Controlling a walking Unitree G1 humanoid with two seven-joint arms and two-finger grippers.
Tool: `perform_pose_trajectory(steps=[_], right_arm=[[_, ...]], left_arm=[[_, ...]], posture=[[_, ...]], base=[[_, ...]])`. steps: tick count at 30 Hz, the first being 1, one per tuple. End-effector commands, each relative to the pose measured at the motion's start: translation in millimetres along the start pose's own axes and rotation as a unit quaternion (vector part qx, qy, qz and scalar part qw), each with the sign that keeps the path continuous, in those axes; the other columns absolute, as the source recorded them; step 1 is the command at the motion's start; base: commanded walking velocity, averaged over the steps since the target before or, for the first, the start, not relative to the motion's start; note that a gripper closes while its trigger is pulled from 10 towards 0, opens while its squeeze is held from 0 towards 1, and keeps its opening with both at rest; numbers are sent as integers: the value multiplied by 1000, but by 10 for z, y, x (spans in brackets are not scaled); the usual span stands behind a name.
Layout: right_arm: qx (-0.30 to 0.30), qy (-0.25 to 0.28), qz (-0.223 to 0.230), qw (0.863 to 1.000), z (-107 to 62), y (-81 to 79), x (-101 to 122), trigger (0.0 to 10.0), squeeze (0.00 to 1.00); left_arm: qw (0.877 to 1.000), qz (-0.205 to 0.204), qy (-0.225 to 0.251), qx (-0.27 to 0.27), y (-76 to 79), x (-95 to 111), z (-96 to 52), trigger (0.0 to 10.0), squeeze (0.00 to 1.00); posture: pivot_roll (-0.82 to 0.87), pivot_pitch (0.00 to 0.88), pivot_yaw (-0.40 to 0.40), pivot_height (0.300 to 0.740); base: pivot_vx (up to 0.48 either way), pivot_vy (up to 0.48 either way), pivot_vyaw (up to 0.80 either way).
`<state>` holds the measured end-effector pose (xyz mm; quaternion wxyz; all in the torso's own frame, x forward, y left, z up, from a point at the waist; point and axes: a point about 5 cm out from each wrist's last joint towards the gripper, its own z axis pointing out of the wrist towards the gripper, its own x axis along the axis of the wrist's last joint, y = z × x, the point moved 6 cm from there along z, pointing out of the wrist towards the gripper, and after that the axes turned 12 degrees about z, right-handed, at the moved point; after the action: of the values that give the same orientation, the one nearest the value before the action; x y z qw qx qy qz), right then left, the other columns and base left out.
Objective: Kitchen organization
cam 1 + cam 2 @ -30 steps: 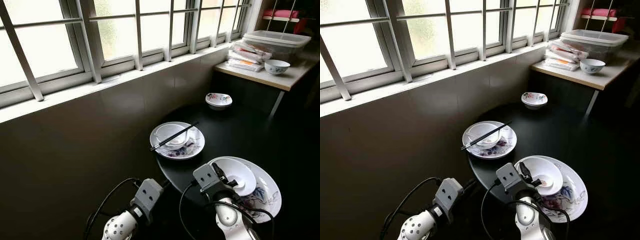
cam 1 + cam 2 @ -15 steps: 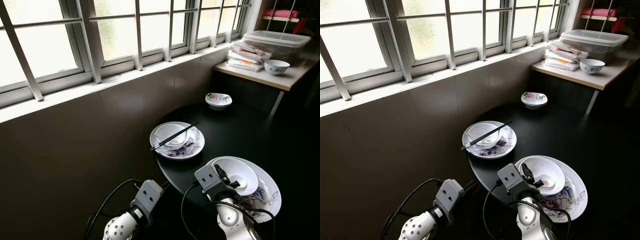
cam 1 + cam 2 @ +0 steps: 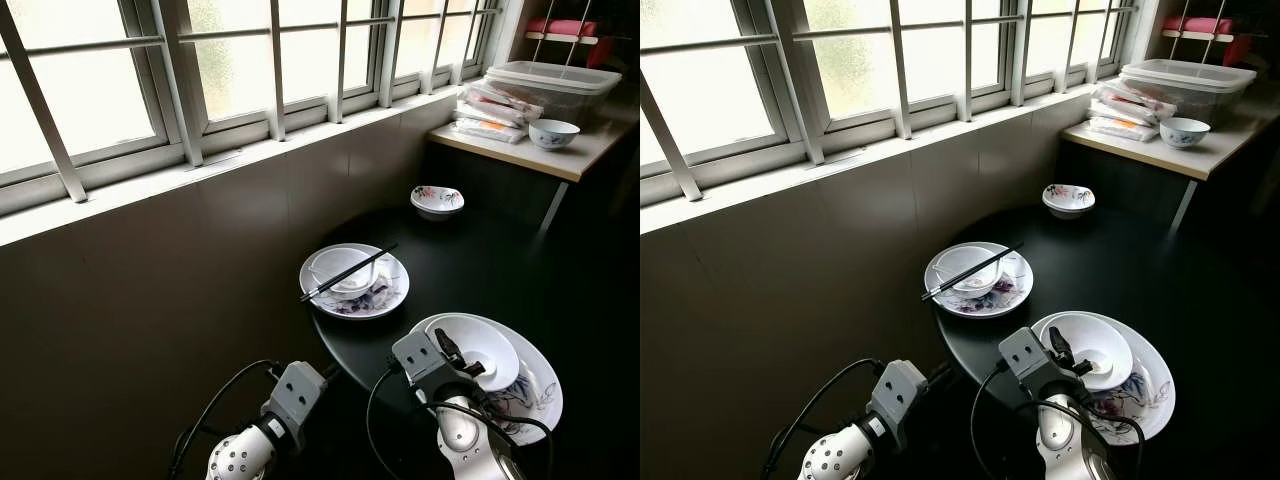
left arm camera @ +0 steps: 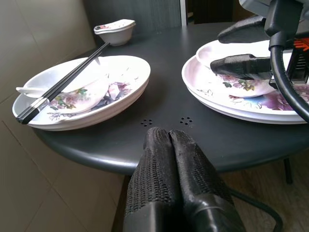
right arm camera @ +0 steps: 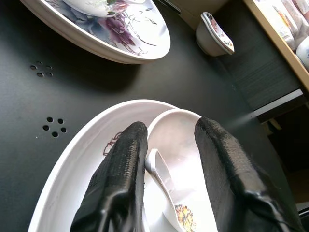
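Right claw (image 5: 166,159): fingers spread, straddling the white bowl's (image 3: 486,345) near rim.
Bowl: sits on a floral plate (image 3: 535,392) (spoon (image 5: 166,186) inside), black tabletop (image 3: 480,270).
Left claw (image 4: 170,140): clenched, empty, above the tabletop edge.

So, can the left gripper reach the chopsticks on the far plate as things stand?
Probably yes. The left gripper sits shut, low at the table's near edge, and the chopsticks lie across the bowl with nothing between them. It would need to reach over the table and open first.
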<state>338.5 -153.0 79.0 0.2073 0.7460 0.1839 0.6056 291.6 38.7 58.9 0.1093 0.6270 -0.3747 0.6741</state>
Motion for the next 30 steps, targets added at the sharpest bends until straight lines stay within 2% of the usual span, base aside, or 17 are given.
perform_pose_trajectory(steps=[1,9,13,16,17,19,24,27,29,30], right_arm=[[-20,7,-7,1000,6,96,51,10000,0],[-52,6,-15,999,20,234,47,10000,0],[-53,0,-11,999,19,232,27,10000,0],[-50,-18,12,999,10,212,-40,10000,0],[-51,-23,21,998,7,214,-58,8941,0],[-54,-28,30,998,4,225,-77,8824,0],[-69,-52,64,994,4,288,-158,9608,0],[-77,-68,85,991,5,322,-222,9333,0],[-78,-69,87,991,8,326,-228,8275,0],[-78,-69,86,991,10,327,-226,8275,0]], left_arm=[[1000,4,0,-3,-3,4,19,10000,0],[1000,3,-1,-3,4,-5,23,10000,0],[1000,2,-2,-3,6,-10,23,10000,0],[1000,2,-3,-3,6,-16,19,10000,0],[1000,2,-4,-3,5,-18,18,10000,0],[1000,2,-4,-2,4,-20,17,10000,0],[1000,2,-5,-3,2,-31,16,10000,0],[1000,3,-6,-4,1,-36,15,10000,0],[1000,3,-7,-4,0,-40,15,10000,0],[1000,3,-7,-4,0,-41,15,10000,0]], posture=[[4,0,-36,740],[2,0,-37,740],[3,0,-38,740],[4,0,-38,740],[4,0,-37,740],[4,0,-37,740],[3,0,-36,740],[3,0,-35,740],[3,0,-34,740],[3,0,-34,740]], base=[[0,0,0],[0,0,0],[0,0,0],[0,0,0],[0,0,0],[0,0,0],[0,0,0],[0,0,0],[0,0,0],[0,0,0]])
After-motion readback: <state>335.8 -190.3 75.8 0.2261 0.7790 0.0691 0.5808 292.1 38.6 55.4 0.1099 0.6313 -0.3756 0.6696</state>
